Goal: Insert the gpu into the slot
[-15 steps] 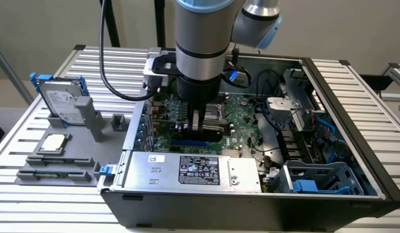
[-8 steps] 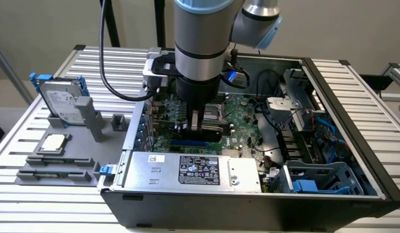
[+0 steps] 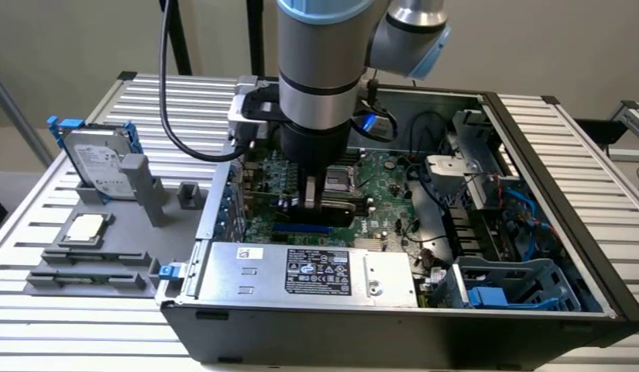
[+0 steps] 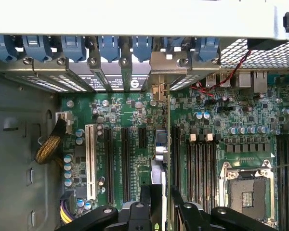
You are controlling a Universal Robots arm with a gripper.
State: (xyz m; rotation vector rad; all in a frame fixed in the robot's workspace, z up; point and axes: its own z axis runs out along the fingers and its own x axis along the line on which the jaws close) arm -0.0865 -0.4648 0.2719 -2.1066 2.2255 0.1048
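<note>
The gpu (image 3: 340, 211) sits in the middle of the exterior view, low inside the open case (image 3: 567, 232), its black cooler pinched by the gripper (image 3: 317, 203). The slot (image 3: 301, 230), a bright blue strip, shows just below the card in that frame and looks uncovered. From there I cannot tell whether the card's edge touches it.

The wrist view shows the card edge-on as a thin upright line. Its metal bracket (image 4: 159, 89) reaches up to the row of blue rear clips (image 4: 108, 45), and one finger (image 4: 145, 199) presses on each side. The blue strip is hidden under the card here.

Black expansion slots (image 4: 125, 159) and a white one (image 4: 90, 161) run parallel just beside the card on one side. The memory slots (image 4: 198, 161) and the silver CPU socket (image 4: 245, 190) lie on the other.

In the exterior view the silver power supply (image 3: 309, 271) walls off the lower centre, close to the blue strip. Loose cables (image 3: 427, 225) cross the motherboard (image 3: 386, 205) toward the exterior view's right. The arm (image 3: 317, 70) fills the space above. A hard drive (image 3: 97, 167) stands well apart at centre left.
</note>
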